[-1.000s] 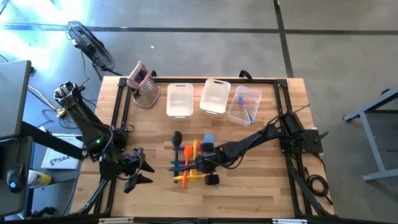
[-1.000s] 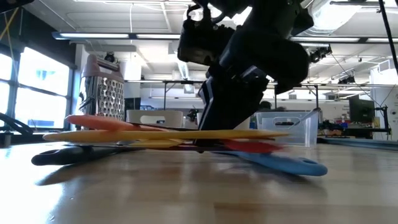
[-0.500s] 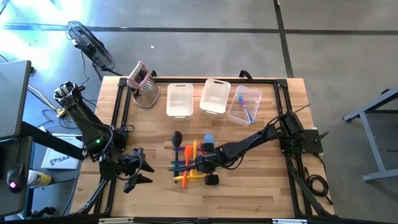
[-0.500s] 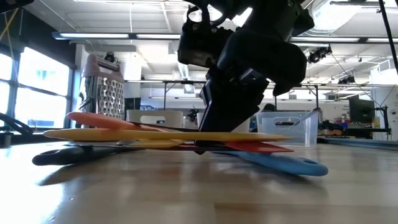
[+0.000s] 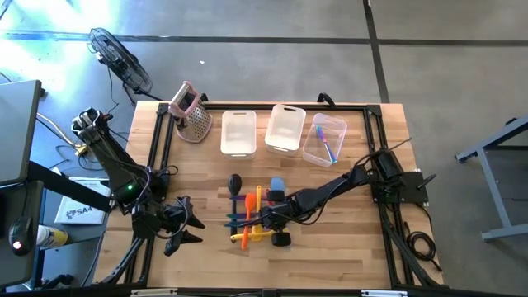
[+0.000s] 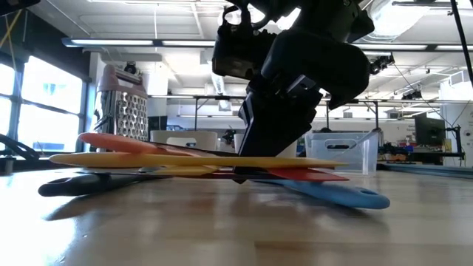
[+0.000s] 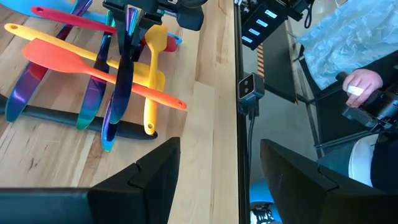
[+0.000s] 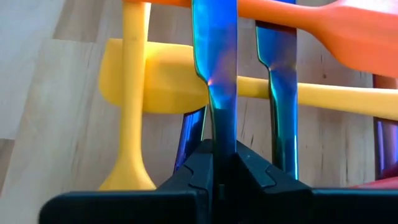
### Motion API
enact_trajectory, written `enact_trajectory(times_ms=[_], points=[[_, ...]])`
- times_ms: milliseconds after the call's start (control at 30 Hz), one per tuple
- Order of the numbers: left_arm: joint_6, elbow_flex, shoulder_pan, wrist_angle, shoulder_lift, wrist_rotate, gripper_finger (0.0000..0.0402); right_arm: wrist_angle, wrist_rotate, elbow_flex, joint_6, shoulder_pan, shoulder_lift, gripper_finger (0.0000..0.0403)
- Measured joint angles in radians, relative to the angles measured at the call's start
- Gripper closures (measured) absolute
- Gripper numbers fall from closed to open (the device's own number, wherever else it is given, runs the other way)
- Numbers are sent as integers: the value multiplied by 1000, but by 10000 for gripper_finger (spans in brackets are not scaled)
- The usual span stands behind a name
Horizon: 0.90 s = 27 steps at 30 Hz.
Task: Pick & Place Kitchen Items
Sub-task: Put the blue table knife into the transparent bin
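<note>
Your right hand [image 8: 222,165] is pinched tight on a slim iridescent blue-purple utensil [image 8: 214,68], fingers [image 8: 198,171] pressed together on its handle, right down in the pile of utensils [image 5: 254,216] on the table [image 5: 346,256]. Around that gripped utensil you've got a yellow spatula [image 8: 134,93] crossing underneath it, an orange spatula [image 7: 93,68] also crossing underneath, a second iridescent piece [image 8: 278,93] just beside it, a red one [image 7: 68,18] and a blue one [image 6: 336,193] sticking out of the heap, plus a dark utensil [image 5: 235,183] at the edge. Well beyond the pile sit three clear bins [image 5: 285,128] in a row, and the metal grater [image 5: 191,115] stands next to the leftmost bin. Your left hand [image 5: 183,224] is parked off to the side of the pile, fingers [image 7: 149,177] spread apart with nothing between them.
</note>
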Motion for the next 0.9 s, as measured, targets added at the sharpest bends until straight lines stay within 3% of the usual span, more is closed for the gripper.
enact_trajectory(times_ms=[467,900], points=[[-26,0,0,4,0,-2,185,1,8,0,-3,0,-1,378],[-26,0,0,-3,0,-2,185,4,96,0,-3,20,-62,378]])
